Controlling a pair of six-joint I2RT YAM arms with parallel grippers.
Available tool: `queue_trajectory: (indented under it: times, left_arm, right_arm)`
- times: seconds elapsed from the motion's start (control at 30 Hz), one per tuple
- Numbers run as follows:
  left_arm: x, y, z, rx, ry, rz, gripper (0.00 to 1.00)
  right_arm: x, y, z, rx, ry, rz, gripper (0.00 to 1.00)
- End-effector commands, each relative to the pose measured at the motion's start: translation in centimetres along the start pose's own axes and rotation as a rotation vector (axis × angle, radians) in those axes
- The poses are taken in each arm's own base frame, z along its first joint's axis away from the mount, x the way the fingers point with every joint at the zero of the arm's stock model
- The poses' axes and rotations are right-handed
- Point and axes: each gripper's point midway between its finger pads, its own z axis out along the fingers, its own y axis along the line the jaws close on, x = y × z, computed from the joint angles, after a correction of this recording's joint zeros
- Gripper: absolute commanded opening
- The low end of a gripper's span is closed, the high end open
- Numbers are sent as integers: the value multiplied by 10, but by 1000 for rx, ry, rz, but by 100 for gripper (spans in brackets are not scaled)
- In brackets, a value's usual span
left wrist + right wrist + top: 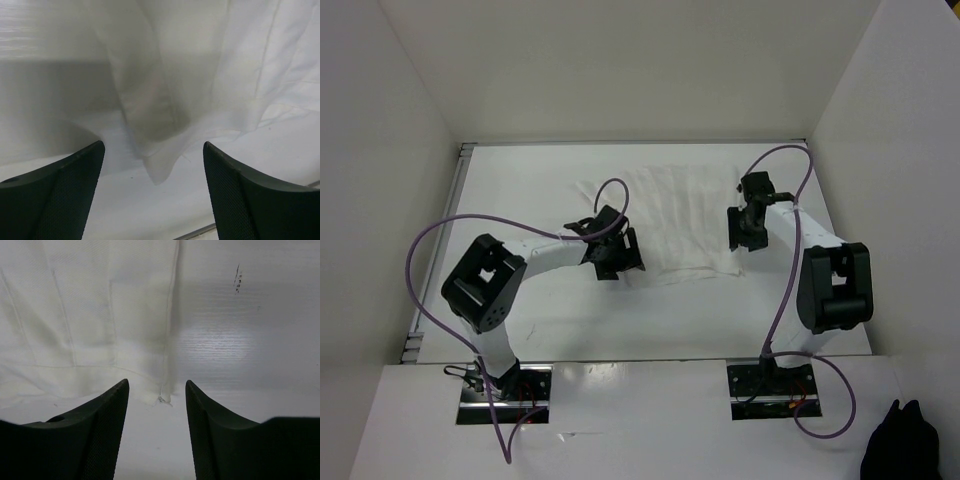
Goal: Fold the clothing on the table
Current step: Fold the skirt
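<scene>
Clothing [670, 220]: spread on the table [620, 320], toward the far side, long axis left to right, lying between my two claws.
Left claw [153, 147]: released, jaws wide, nothing held; a rumpled near corner sits just ahead, between my fingertips.
Right claw [157, 385]: released, gap narrower, empty; the near-right corner and side seam lie just ahead.
Nearer arm: neither, I judge; each stands at its own near corner.
Views: top shows the whole spread and its axis; only the wrists show the corners ungripped.
</scene>
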Motion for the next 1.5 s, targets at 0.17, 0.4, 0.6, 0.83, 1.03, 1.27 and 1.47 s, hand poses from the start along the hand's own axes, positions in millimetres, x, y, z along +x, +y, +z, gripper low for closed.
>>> queue_trajectory:
  times: [0.17,0.4,0.6,0.83,1.03,1.27,1.47]
  left_arm:
    - [-6,-24,11,95,38,-33,30]
    - [-28,15,-4,-22,-48,-99,0]
    - [-30,21,-6,-18,-34,-86,0]
    - [-30,15,-8,2,-25,-76,15]
    - [-30,13,-7,9,-17,-67,40]
    - [-26,22,0,-22,-8,-70,0]
    - [-28,41,-3,-101,-44,-41,0]
  right_arm:
    - [1,-1,4,-4,21,-19,40]
    - [9,7,12,-60,76,-53,32]
    - [30,18,21,-110,201,-81,56]
    - [48,38,29,-167,296,-156,57]
    - [54,47,33,-180,319,-177,46]
    - [39,29,34,-113,264,-121,0]
    - [18,10,16,-57,158,-70,0]
